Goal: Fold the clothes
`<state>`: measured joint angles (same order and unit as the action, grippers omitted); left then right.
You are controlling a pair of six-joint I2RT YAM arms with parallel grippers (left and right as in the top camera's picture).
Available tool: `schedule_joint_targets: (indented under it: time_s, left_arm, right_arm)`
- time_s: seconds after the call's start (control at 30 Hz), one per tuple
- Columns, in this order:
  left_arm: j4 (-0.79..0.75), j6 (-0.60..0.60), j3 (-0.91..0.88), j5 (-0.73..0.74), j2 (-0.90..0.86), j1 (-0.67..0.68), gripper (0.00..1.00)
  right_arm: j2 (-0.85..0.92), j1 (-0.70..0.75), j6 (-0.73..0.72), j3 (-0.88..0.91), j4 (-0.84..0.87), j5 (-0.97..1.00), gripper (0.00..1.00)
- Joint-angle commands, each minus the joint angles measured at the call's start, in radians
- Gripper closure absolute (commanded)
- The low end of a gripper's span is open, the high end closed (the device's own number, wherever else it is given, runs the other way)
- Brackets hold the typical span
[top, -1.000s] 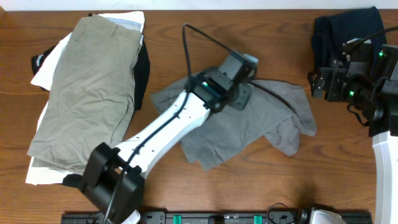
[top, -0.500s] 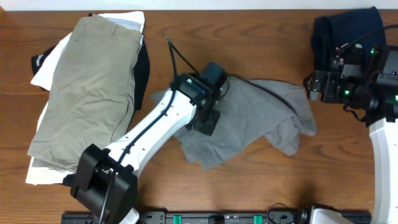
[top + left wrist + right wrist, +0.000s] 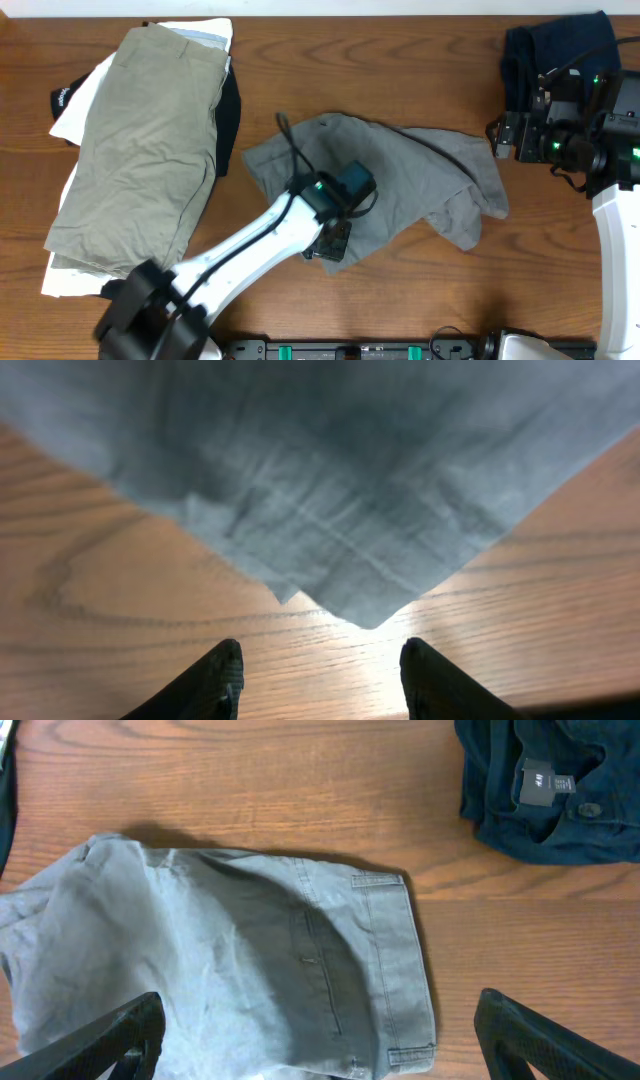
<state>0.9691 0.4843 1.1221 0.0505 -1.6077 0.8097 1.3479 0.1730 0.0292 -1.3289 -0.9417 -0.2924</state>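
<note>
Grey shorts (image 3: 410, 185) lie rumpled and spread out in the middle of your wooden counter (image 3: 420, 310). Your left hand (image 3: 320, 680) is at their near corner, fingers parted with nothing between them; the tip of that corner rests on bare wood just ahead of the fingertips. Your right hand (image 3: 320, 1015) is also spread wide and empty, above the belt-loop side of the shorts and near the navy garment (image 3: 560, 40) bunched at the far right edge. On the left, khaki shorts (image 3: 150, 130) top a pile (image 3: 75, 110) with white and black pieces beneath.
</note>
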Motion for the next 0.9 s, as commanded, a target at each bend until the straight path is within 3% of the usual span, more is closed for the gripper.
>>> schedule_joint_targets:
  time_s: [0.0,0.17,0.87]
  left_arm:
    - [-0.051,0.145,-0.052,-0.063,0.057,0.013,0.47]
    - [-0.119,0.159,-0.118,-0.016,0.045,0.018,0.4]
    - [-0.13,0.085,-0.156,0.047,0.02,0.056,0.39]
  right_arm:
    - [0.006,0.003,-0.013,-0.016,0.01,-0.037,0.02]
    - [0.006,0.003,-0.013,-0.016,0.017,-0.056,0.02]
    - [0.006,0.003,-0.014,-0.016,0.016,-0.083,0.02]
